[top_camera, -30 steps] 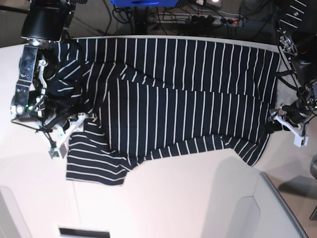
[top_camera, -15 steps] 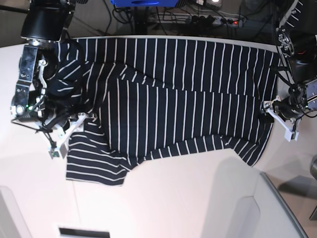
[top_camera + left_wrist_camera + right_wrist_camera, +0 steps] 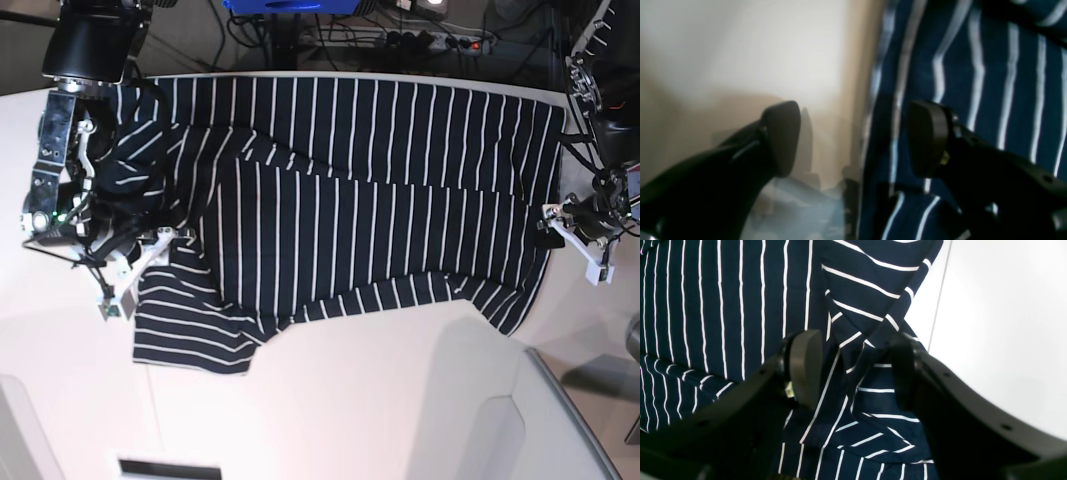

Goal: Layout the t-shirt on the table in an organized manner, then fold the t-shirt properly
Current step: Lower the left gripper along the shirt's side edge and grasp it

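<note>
The dark navy t-shirt (image 3: 350, 190) with thin white stripes lies spread across the white table (image 3: 350, 400), with folds through its middle and a sleeve (image 3: 190, 330) at the front left. My right gripper (image 3: 140, 268) hovers at that sleeve. In the right wrist view my right gripper (image 3: 855, 370) is open, its pads either side of a raised fold of the t-shirt (image 3: 860, 316). My left gripper (image 3: 572, 242) is at the shirt's right edge. In the left wrist view my left gripper (image 3: 853, 140) is open, one pad over bare table (image 3: 740, 50), the other over the t-shirt (image 3: 1007, 83).
Cables and a power strip (image 3: 430, 40) lie beyond the table's curved far edge, beside a blue object (image 3: 290, 5). Pale raised panels (image 3: 560, 420) stand at the front right. The shirt's far hem runs close to the table's far edge.
My left gripper moved in toward the shirt's right edge, then drew back slightly. The right arm and the shirt have stayed still.
</note>
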